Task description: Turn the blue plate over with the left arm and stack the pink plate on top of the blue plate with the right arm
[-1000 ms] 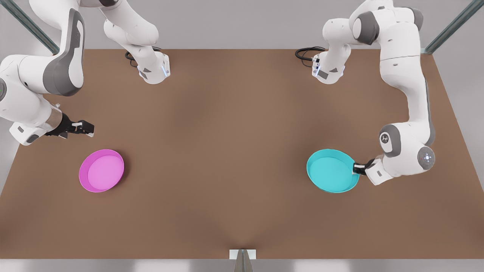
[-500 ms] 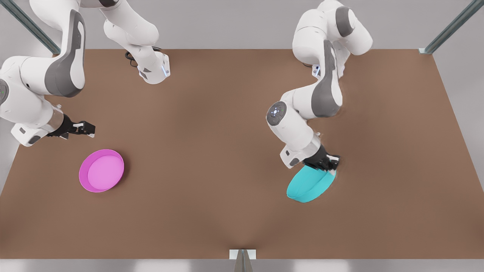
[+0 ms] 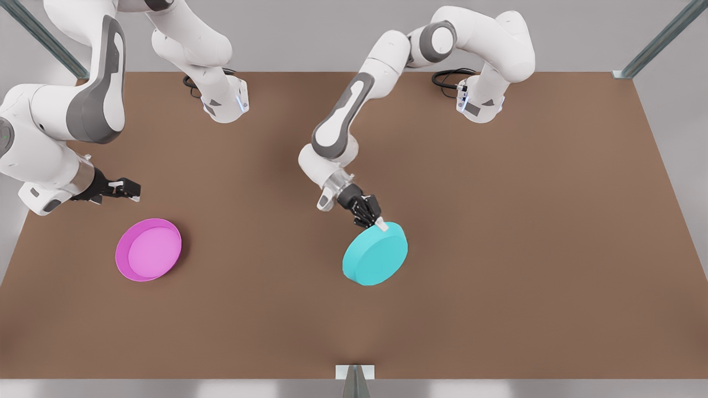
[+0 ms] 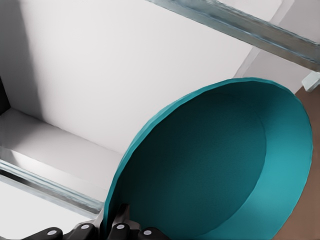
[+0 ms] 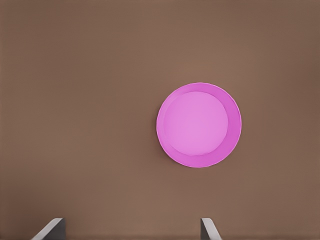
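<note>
We see a brown table (image 3: 498, 309) with two plates and two white robot arms on it. The left arm (image 3: 354, 105) reaches out from the far edge toward the middle of the table, and its left gripper (image 3: 371, 216) has its fingers pinched tight on the rim of the blue plate (image 3: 376, 254). In the front view the blue plate is turned over, so its flat plain bottom faces up toward us, and the black fingers grip the part of the rim nearest that arm. We cannot tell if the plate sits on the table or is held a little above it. In the left wrist view we look into the hollow inside of the blue plate (image 4: 220, 165), with the black fingers (image 4: 117, 227) clamped on its edge. The pink plate (image 3: 148, 250) lies open side up on the table on the front view's left, well apart from the blue plate. The right arm (image 3: 61, 121) waits on that same side, and its right gripper (image 3: 126, 189) hangs near the pink plate without touching it. Its fingers are spread apart and hold nothing. The right wrist view looks down on the pink plate (image 5: 199, 125), with the two grey fingertips (image 5: 50, 229) standing far apart
</note>
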